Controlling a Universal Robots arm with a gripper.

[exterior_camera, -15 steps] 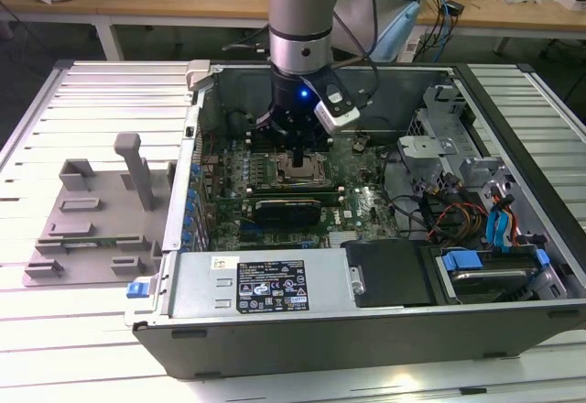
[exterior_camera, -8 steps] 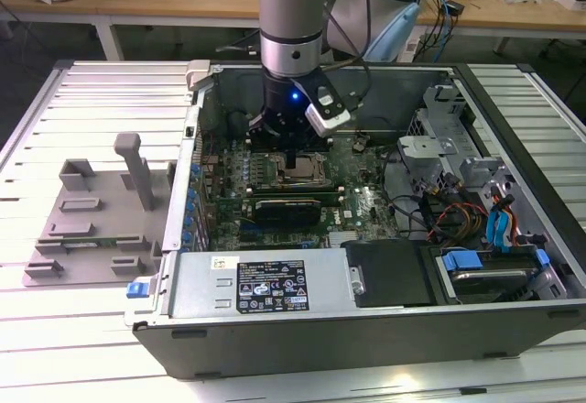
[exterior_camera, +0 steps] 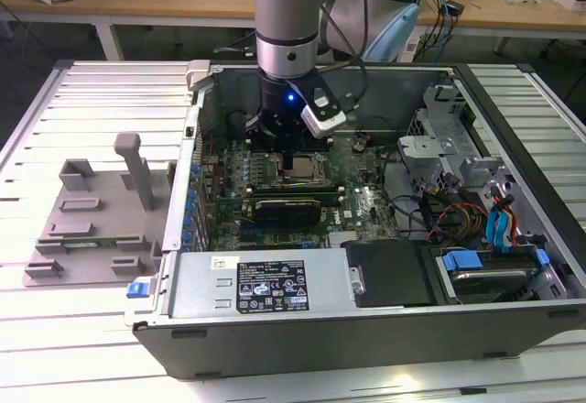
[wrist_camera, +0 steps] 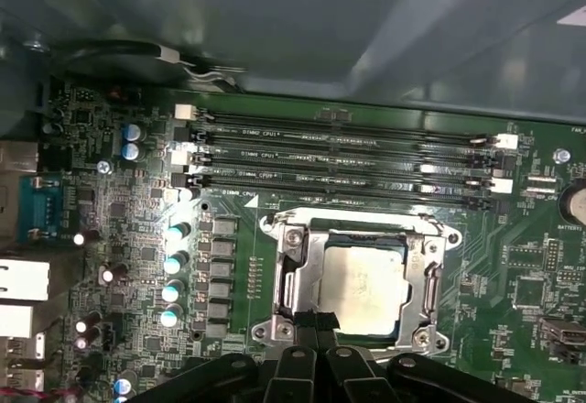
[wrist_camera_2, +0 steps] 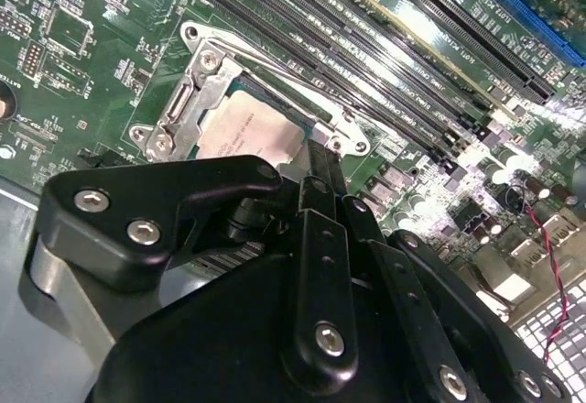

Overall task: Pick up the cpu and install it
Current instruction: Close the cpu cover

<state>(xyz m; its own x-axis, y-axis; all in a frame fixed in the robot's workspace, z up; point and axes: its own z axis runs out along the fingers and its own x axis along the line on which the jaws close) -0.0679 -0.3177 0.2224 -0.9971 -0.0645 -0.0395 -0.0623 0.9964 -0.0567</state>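
The cpu [wrist_camera: 364, 284] lies flat inside the metal socket frame [wrist_camera: 291, 275] on the green motherboard, silver top facing up. In the second wrist view the cpu [wrist_camera_2: 247, 133] shows just past the black fingers, inside the socket frame [wrist_camera_2: 183, 101]. My gripper [wrist_camera: 314, 319] has its two fingertips pressed together with nothing between them, hovering at the cpu's near edge. In the exterior view the gripper [exterior_camera: 288, 158] reaches down into the open computer case, right over the cpu [exterior_camera: 299, 174].
Memory slots [wrist_camera: 348, 156] run alongside the socket. The case wall [exterior_camera: 194, 174] stands on the exterior view's left, with a grey fixture plate [exterior_camera: 92, 220] beyond it on the table. A power supply [exterior_camera: 256, 284], drive cage [exterior_camera: 458, 137] and loose cables [exterior_camera: 449, 215] crowd the case.
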